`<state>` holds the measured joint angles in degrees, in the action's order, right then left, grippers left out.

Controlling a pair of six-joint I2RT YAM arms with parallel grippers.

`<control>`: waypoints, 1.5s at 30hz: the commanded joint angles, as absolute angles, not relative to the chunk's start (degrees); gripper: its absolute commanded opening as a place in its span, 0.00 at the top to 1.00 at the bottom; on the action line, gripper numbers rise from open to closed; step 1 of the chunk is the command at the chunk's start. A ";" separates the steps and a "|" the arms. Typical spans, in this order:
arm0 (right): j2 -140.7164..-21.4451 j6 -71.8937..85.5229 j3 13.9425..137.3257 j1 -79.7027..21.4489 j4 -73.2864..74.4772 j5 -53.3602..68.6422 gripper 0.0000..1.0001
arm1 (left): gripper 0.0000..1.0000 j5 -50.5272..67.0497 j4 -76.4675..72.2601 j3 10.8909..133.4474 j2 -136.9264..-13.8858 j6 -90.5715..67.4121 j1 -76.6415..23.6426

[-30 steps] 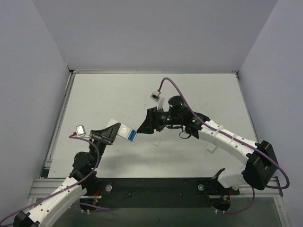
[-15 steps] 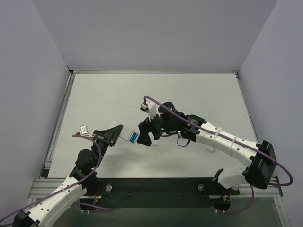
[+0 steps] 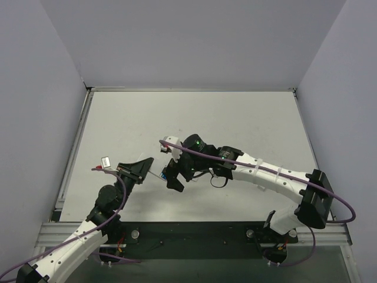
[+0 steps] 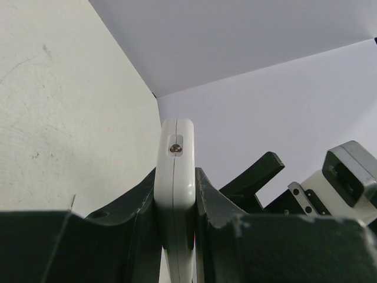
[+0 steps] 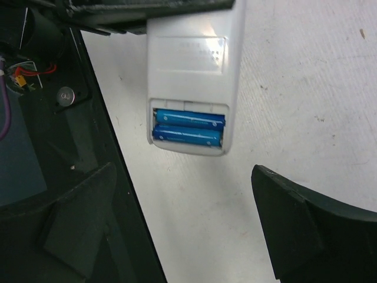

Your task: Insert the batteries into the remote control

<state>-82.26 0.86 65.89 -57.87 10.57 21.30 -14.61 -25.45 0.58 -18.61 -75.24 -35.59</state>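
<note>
1. The left gripper (image 3: 137,168) is clamped on the remote control (image 5: 194,71), holding it off the worktop (image 3: 235,112) toward its near edge.
2. Both batteries (image 5: 188,127) lie side by side in the uncovered bay, crosswise to the remote's length.
3. The right gripper (image 5: 191,221), jaws spread wide and empty, hangs just beyond that bay end, and is the nearer arm.

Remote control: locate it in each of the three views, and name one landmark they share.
Top external: the remote control is left of centre, sticking out of the left gripper.
Left wrist: centre, edge-on and upright, clamped by that gripper.
Right wrist: top centre, back facing the camera, two blue batteries in the open compartment.
Shared landmark: the dark left gripper holding one end of the remote control.
</note>
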 commanded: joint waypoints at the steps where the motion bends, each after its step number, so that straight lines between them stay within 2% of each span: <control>1: -85.60 -2.20 70.92 -60.11 9.40 18.11 0.07 | 1.00 -14.68 -27.95 -2.90 -19.77 -75.41 -35.77; 9: -91.66 -3.16 75.93 -62.93 10.72 12.57 0.10 | 1.00 -14.33 -29.00 -2.46 -20.57 -75.50 -35.95; 12: -92.98 -3.51 76.46 -63.81 11.16 10.20 0.21 | 1.00 -14.15 -28.83 -2.29 -20.39 -75.41 -35.86; 13: -93.16 -3.43 76.64 -63.98 11.25 9.41 0.29 | 1.00 -14.06 -28.57 -2.37 -20.22 -75.41 -35.86; 15: -93.51 -3.52 76.90 -64.16 11.86 8.79 0.38 | 1.00 -13.98 -28.21 -2.37 -19.95 -75.41 -35.86; 16: -93.69 -3.52 76.99 -64.25 12.04 8.35 0.48 | 1.00 -13.97 -28.13 -2.37 -19.78 -75.50 -35.86; 18: -93.43 -3.60 76.82 -64.25 12.30 7.82 0.58 | 1.00 -13.62 -27.78 -2.37 -19.25 -75.06 -35.95; 19: -93.25 -3.52 76.38 -64.16 12.39 7.65 0.68 | 0.95 -13.45 -27.34 -2.20 -18.99 -74.71 -35.86; 20: -92.99 -3.52 76.03 -64.25 12.48 7.39 0.73 | 0.77 -13.36 -26.38 -1.33 -18.72 -74.18 -35.86; 22: -92.11 -3.87 75.24 -63.90 12.57 7.38 0.83 | 0.55 -13.53 -18.93 -0.09 -16.97 -71.47 -35.86; 23: -92.02 -4.04 74.28 -63.72 12.66 7.38 0.84 | 0.37 -14.49 -15.16 2.44 -16.18 -70.06 -35.86; 26: -91.23 -5.27 71.73 -63.28 13.09 8.51 0.87 | 0.19 -18.00 3.09 11.48 -12.15 -60.69 -35.77; 29: -91.58 -6.94 69.71 -63.11 13.36 9.93 0.87 | 0.13 -24.15 16.63 18.08 -9.59 -53.30 -35.86; 32: -93.60 -8.70 69.35 -63.19 14.50 11.86 0.87 | 0.12 -31.10 27.20 27.22 -7.92 -46.53 -35.77; 36: -97.02 -9.75 69.87 -63.11 14.50 12.22 0.86 | 0.12 -37.25 33.74 35.84 -5.81 -38.16 -35.86; 45: -106.34 -12.30 73.38 -63.02 15.99 14.33 0.84 | 0.10 -36.75 36.21 33.75 -0.88 -29.63 -35.86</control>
